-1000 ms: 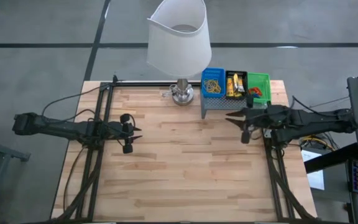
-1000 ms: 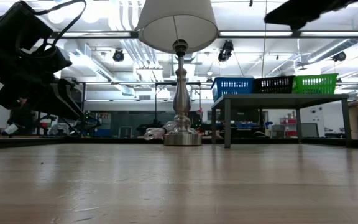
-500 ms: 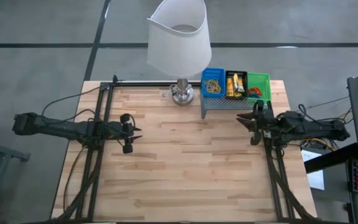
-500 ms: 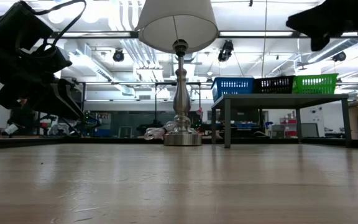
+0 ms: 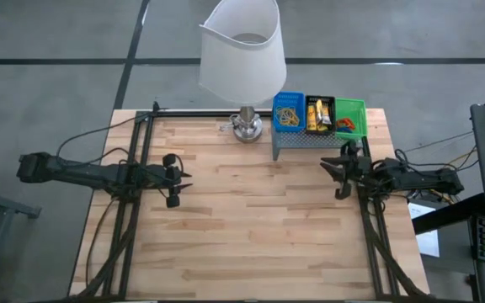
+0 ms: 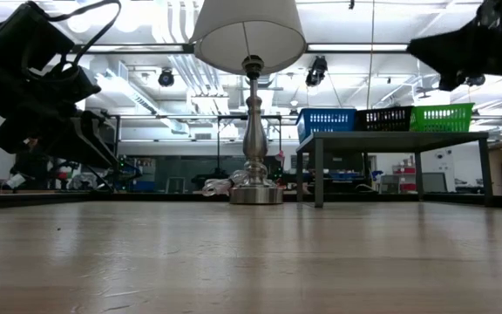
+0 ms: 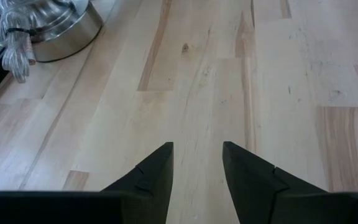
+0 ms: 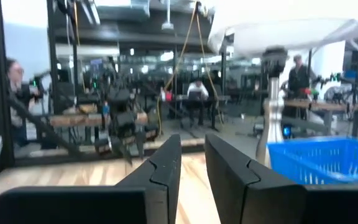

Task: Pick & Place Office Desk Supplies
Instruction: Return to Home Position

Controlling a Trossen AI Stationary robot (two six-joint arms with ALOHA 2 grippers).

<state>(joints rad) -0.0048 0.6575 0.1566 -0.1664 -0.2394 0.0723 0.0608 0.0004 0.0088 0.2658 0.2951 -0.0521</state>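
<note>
Fingers (image 8: 160, 168) parted, empty, on right gripper (image 5: 340, 171) just beside shelf (image 5: 297, 145); same on left gripper (image 5: 173, 180), well apart; rubber bands (image 5: 287, 115), packets (image 5: 317, 114), rings (image 5: 346, 124) binned, so nothing to hold

One camera looks straight down on the whole table (image 5: 251, 227); another sits at tabletop height, facing level across it toward the lamp (image 6: 253, 131). The left wrist camera looks closely down past the left gripper (image 7: 197, 144) at the wood, the right one level past the right gripper (image 8: 192, 138); all four show the lamp.
</note>
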